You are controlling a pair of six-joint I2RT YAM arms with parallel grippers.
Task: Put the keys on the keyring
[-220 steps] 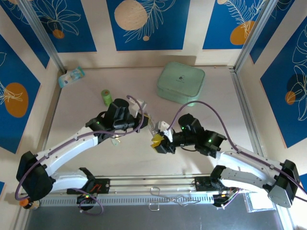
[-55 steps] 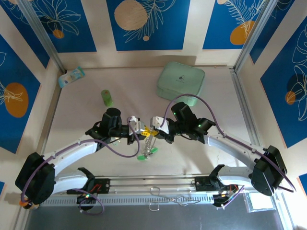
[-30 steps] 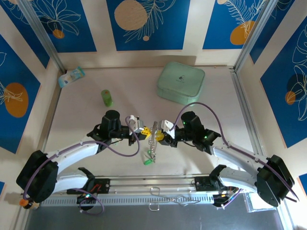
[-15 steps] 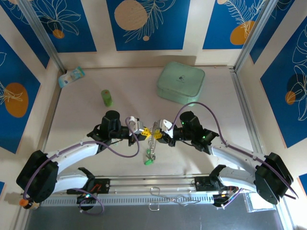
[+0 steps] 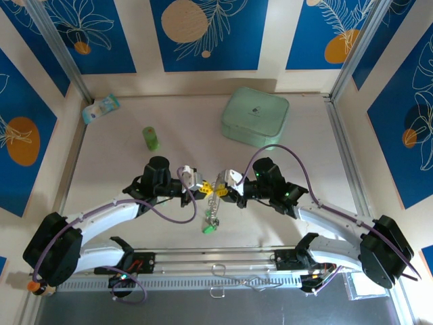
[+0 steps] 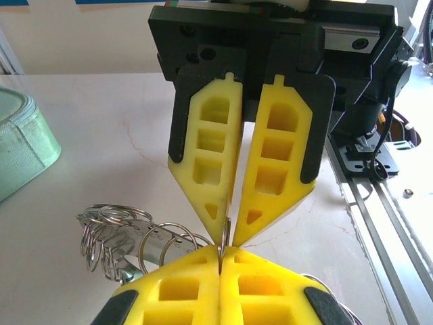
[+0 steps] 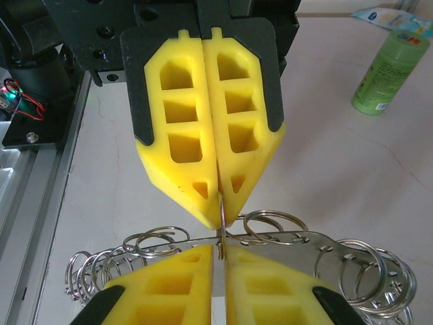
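My two grippers meet tip to tip above the middle of the table. The left gripper (image 5: pixel 206 191) (image 6: pixel 220 249) is shut on a thin wire ring of the keyring (image 5: pixel 215 205). From the opposite side, the right gripper (image 5: pixel 222 192) (image 7: pixel 219 249) has its jaws nearly together on that same ring, tips touching it. The keyring is a silvery metal strip edged with several small split rings (image 7: pixel 298 238) (image 6: pixel 125 233) and hangs below the fingertips. One green-headed key (image 5: pixel 209 229) sits at its lower end, close to the table.
A mint-green rounded case (image 5: pixel 254 116) lies at the back right. An upright green cylinder (image 5: pixel 150 138) (image 7: pixel 386 73) and a pale packet (image 5: pixel 100 108) are at the back left. The metal rail (image 5: pixel 216 261) runs along the near edge.
The right gripper has come down a little to the left gripper's tips and narrowed its jaws onto the ring. The left gripper stays shut, and the hanging keyring has hardly moved.
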